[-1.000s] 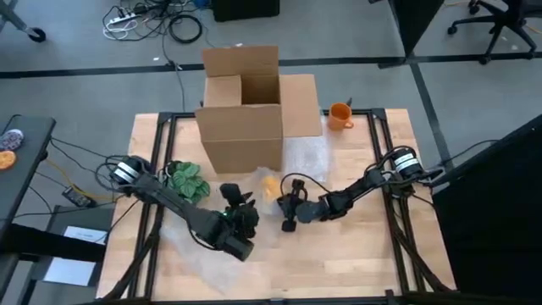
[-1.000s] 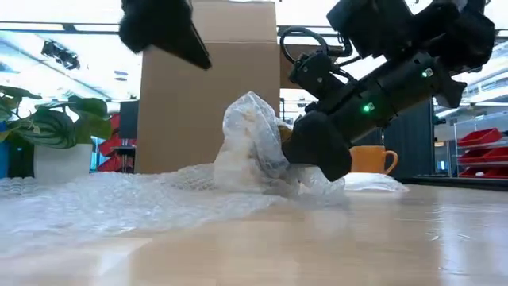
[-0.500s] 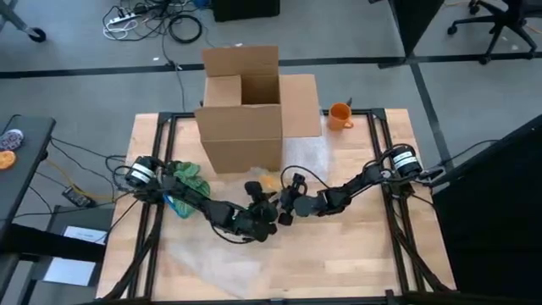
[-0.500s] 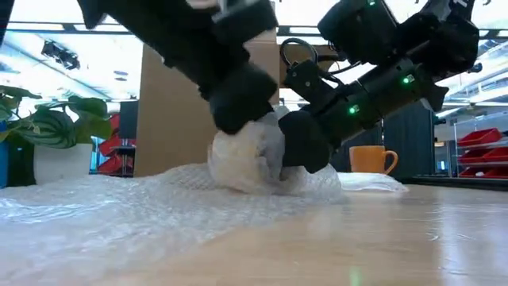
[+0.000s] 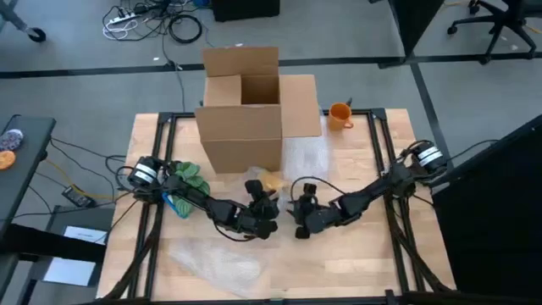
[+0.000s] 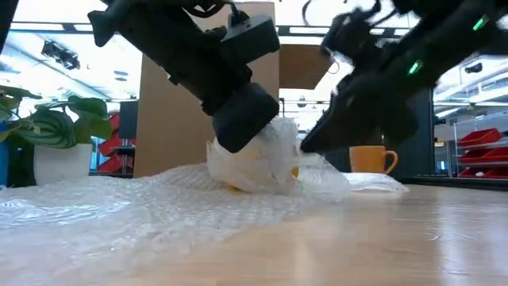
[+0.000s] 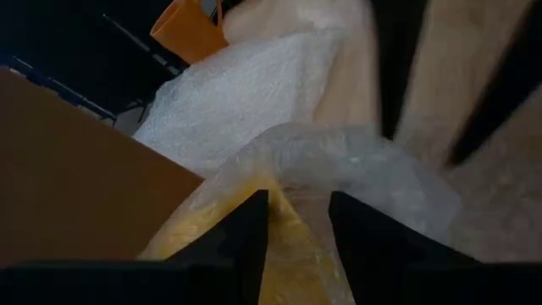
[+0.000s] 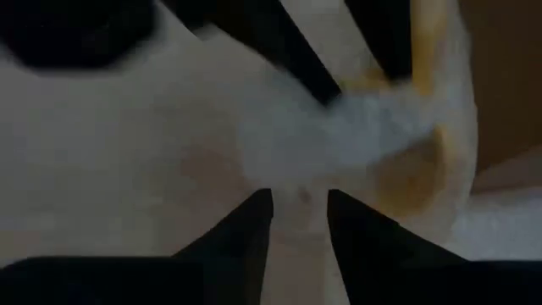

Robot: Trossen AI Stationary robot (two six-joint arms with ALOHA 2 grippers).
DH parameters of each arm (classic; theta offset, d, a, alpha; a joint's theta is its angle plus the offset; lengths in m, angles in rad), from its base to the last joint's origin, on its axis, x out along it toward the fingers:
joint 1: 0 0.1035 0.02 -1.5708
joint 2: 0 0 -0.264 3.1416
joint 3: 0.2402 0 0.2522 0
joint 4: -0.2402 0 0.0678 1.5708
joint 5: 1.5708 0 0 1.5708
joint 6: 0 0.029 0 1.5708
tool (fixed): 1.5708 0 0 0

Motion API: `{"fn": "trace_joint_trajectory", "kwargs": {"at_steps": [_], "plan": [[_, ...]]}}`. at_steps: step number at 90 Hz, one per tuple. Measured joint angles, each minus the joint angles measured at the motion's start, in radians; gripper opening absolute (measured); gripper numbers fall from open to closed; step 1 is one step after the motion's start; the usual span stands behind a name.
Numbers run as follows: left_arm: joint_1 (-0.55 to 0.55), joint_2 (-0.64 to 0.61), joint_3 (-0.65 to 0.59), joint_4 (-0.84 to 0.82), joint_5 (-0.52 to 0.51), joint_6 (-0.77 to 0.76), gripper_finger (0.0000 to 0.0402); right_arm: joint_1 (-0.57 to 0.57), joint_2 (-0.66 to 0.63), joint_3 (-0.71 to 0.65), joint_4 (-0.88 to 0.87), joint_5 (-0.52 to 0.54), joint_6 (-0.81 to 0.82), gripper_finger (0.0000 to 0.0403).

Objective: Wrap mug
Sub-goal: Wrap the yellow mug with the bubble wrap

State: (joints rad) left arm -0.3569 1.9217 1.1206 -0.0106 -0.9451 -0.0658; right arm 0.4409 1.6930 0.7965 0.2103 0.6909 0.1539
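While wrap [image 6: 143, 202] covers most of it, the yellow mug [image 6: 254, 163] sits mid-bench just in front of the box [image 5: 241, 110].
The mug looks largely bundled: film is gathered over and round it, yellow showing through, but loose sheet trails across the bench [image 5: 356, 263], so tucking and closing seem left. The left gripper [image 5: 261, 222] presses on the bundle, jaws a narrow gap apart with bunched film between them; whether they pinch it I cannot tell. The right gripper [image 5: 303, 222] is just beside the bundle, jaws slightly parted, apparently holding nothing. An orange mug [image 5: 340, 114] stands at the far edge, a plant [image 5: 186, 178] left.
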Motion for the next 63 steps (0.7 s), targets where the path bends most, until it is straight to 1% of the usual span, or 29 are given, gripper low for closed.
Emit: {"fn": "trace_joint_trajectory", "kwargs": {"at_steps": [6, 13, 20, 31, 35, 42, 47, 52, 57, 63], "plan": [[0.001, 0.0, 0.0, -0.002, -0.001, -0.014, 0.0117, 0.02, -0.019, 0.0, 0.031, 0.0, -0.007, 0.0092], [0.002, 0.0, 0.0, 0.0, -0.001, -0.016, 0.0117, 0.031, -0.01, 0.001, 0.096, 0.021, -0.041, 0.0088], [0.002, 0.0, 0.003, -0.007, -0.002, -0.013, 0.0117, 0.018, 0.037, 0.002, 0.135, 0.07, -0.064, 0.0083], [-0.006, 0.002, 0.045, -0.075, 0.002, -0.01, 0.0117, -0.049, 0.134, -0.001, 0.189, 0.134, -0.071, 0.0074], [-0.012, 0.003, 0.07, -0.1, 0.002, 0.009, 0.0117, -0.074, 0.168, 0.0, 0.243, 0.127, -0.07, 0.0071], [-0.025, 0.003, 0.124, -0.162, 0.005, 0.034, 0.0117, -0.111, 0.226, 0.0, 0.346, 0.083, -0.078, 0.0068], [-0.035, 0.001, 0.178, -0.261, 0.005, 0.033, 0.0117, -0.128, 0.257, 0.0, 0.398, 0.064, -0.082, 0.0067], [-0.048, -0.009, 0.245, -0.442, 0.005, -0.008, 0.0117, -0.138, 0.282, 0.0, 0.443, 0.066, -0.084, 0.0065], [-0.066, -0.03, 0.316, -0.681, 0.002, -0.102, 0.0117, -0.143, 0.288, 0.0, 0.449, 0.067, -0.085, 0.0063], [-0.095, -0.068, 0.381, -0.938, -0.017, -0.255, 0.0117, -0.144, 0.292, 0.001, 0.454, 0.069, -0.086, 0.0062]]}}
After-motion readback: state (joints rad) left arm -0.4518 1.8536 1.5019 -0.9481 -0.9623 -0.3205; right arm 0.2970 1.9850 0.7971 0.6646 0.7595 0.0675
